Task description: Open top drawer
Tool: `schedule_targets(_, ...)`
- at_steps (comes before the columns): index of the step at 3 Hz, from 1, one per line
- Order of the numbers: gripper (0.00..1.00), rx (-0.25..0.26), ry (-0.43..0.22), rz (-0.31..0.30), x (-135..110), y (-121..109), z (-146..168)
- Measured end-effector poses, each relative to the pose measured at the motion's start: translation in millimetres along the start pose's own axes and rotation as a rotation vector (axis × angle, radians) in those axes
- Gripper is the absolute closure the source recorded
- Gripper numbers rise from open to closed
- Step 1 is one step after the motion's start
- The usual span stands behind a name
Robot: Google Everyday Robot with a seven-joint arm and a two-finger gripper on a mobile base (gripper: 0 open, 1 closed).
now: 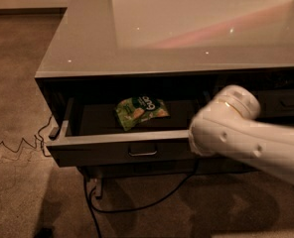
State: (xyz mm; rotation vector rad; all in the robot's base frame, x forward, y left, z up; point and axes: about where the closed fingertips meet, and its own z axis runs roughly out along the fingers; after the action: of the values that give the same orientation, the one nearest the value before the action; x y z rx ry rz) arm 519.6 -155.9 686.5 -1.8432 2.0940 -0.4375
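Note:
The top drawer (102, 150) is dark grey and stands pulled well out from under the counter, with its small metal pull (142, 152) at the centre of its flat front. A green snack bag (139, 111) lies on the drawer's floor. My white arm (236, 133) reaches in from the right and covers the right end of the drawer front. The gripper is hidden behind the arm, somewhere at that right end of the drawer.
The glossy grey countertop (186, 29) overhangs the drawer. Another dark drawer with a pull (291, 103) sits shut at the right. Black cables (137, 205) trail on the carpet below the drawer and off to the left (18, 145).

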Motion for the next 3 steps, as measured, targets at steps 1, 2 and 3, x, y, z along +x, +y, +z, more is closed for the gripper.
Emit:
schedule_targets(1,1.0,0.063,-0.055,0.015,9,22,-25)
schedule_targets(2,1.0,0.106,-0.085,0.032,16,32,-40)
schedule_targets(3,0.82,0.112,-0.089,0.035,17,32,-41)
